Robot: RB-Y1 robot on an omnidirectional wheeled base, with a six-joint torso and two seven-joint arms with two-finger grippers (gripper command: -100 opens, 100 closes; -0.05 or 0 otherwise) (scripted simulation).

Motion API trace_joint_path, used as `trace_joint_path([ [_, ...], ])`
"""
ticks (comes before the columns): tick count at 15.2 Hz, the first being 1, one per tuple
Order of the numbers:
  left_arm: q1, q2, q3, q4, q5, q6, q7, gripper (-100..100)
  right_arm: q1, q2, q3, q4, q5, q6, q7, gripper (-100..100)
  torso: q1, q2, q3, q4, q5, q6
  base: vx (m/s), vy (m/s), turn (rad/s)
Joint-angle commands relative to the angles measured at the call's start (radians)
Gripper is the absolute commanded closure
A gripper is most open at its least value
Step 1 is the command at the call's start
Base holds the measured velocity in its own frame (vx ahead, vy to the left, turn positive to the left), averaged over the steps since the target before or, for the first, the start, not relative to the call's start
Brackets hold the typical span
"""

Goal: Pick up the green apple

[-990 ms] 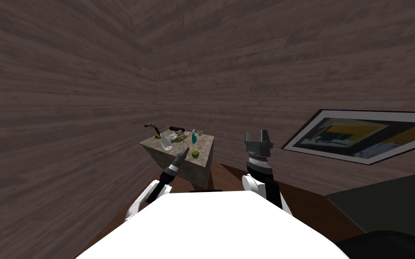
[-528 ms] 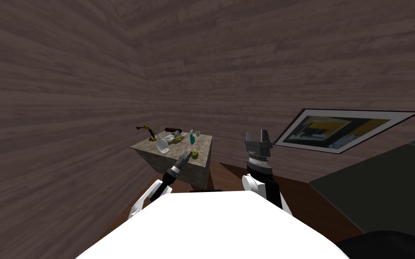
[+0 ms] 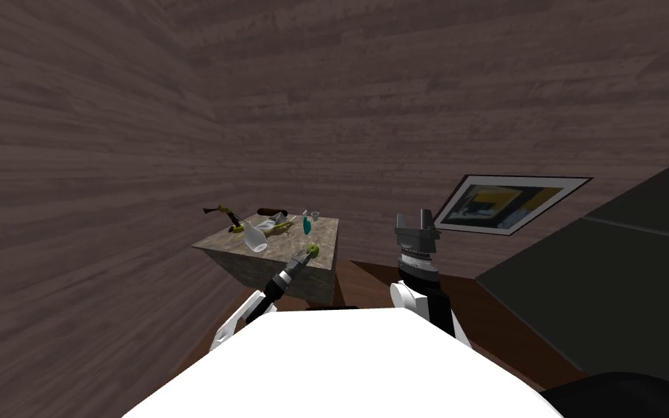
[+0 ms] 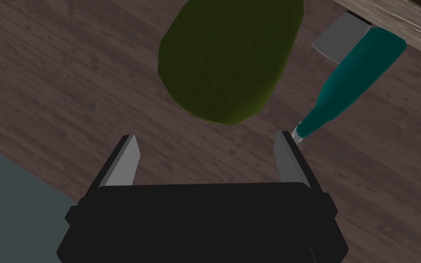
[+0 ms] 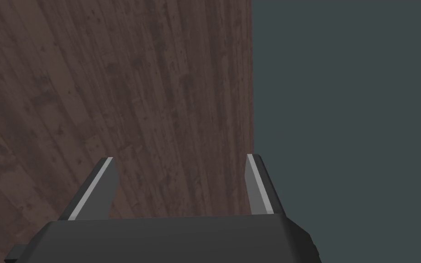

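Observation:
The green apple [image 3: 313,251] rests on a small grey stone-topped table [image 3: 249,263], close to its near right edge. My left gripper [image 3: 301,258] reaches over the table edge and its tips are right at the apple. In the left wrist view the apple [image 4: 230,59] looms large just beyond the open gripper [image 4: 205,144], with nothing between the fingers. My right gripper [image 3: 416,219] is held up to the right of the table, and the right wrist view shows this gripper [image 5: 180,176] open and empty.
On the table beyond the apple lie a teal bottle [image 3: 307,226], a clear glass flask [image 3: 255,239], a small glass [image 3: 315,215] and several dark tools. A framed picture [image 3: 507,202] leans at the right. A dark slab [image 3: 616,290] fills the right side.
I have turned right, so the table has slid left in the head view. My left gripper has advanced over the table edge up to the apple. The right arm has stayed put.

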Motion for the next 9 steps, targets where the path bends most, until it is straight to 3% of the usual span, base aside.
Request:
trace_joint_path([
  [1, -0.012, 0.004, -0.013, 0.032, -0.022, -0.006, -0.016, -100, 0.000, 0.000, 0.000, 0.000, 0.000, 0.000, 0.000, 0, 0.000, 0.000, 0.000, 0.000, 0.000, 0.000, 0.001, 0.050, -0.129],
  [4, -0.007, 0.004, -0.012, 0.020, -0.020, -0.001, -0.014, -100, 0.000, 0.000, 0.000, 0.000, 0.000, 0.000, 0.000, 0, -0.001, 0.000, 0.000, 0.000, 0.000, 0.000, 0.001, 0.026, -0.038],
  [5, -0.007, 0.004, -0.012, 0.020, -0.019, -0.001, -0.014, 100, 0.000, 0.000, 0.000, 0.000, 0.000, 0.000, 0.000, 0, -0.002, 0.000, 0.000, 0.000, 0.000, 0.000, 0.000, 0.005, -0.001],
  [9, -0.007, 0.005, -0.010, 0.021, -0.019, 0.000, -0.014, 100, 0.000, 0.000, 0.000, 0.000, 0.000, 0.000, 0.000, 0, -0.006, 0.000, 0.000, 0.000, -0.001, 0.001, 0.000, 0.002, 0.005],
])
